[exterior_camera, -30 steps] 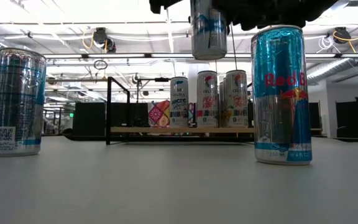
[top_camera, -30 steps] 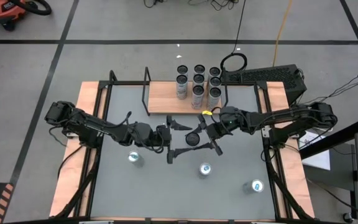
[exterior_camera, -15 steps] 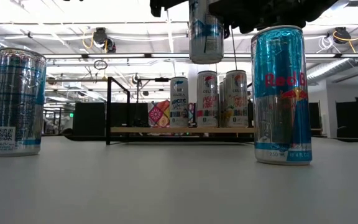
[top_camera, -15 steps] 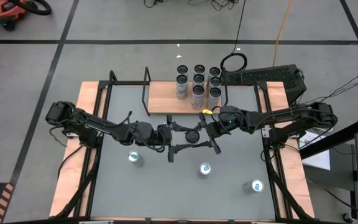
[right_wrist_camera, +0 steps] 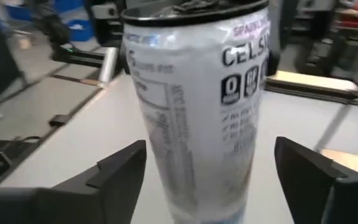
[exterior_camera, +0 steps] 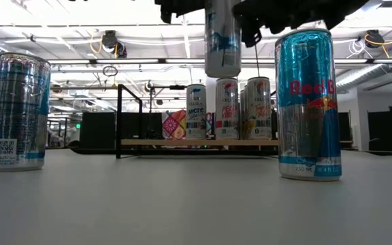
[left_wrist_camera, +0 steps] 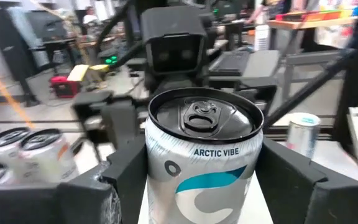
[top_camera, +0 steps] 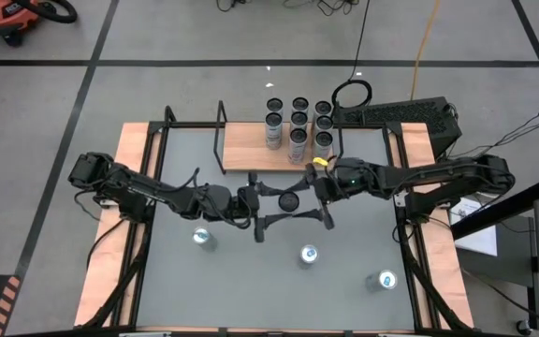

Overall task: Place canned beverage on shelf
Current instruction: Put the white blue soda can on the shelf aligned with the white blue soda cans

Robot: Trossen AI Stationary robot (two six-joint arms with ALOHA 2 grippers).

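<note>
The can (left_wrist_camera: pixel 202 155) in the air is white with a teal swirl, black letters and a dark top. The worktop (top_camera: pixel 241 271) is grey with light wood edges, and the shelf (top_camera: pixel 251 145) is a light wood board with a thin black frame. One can on the worktop (exterior_camera: pixel 308 102) is blue and silver with red letters, and both arms are dark.
</note>
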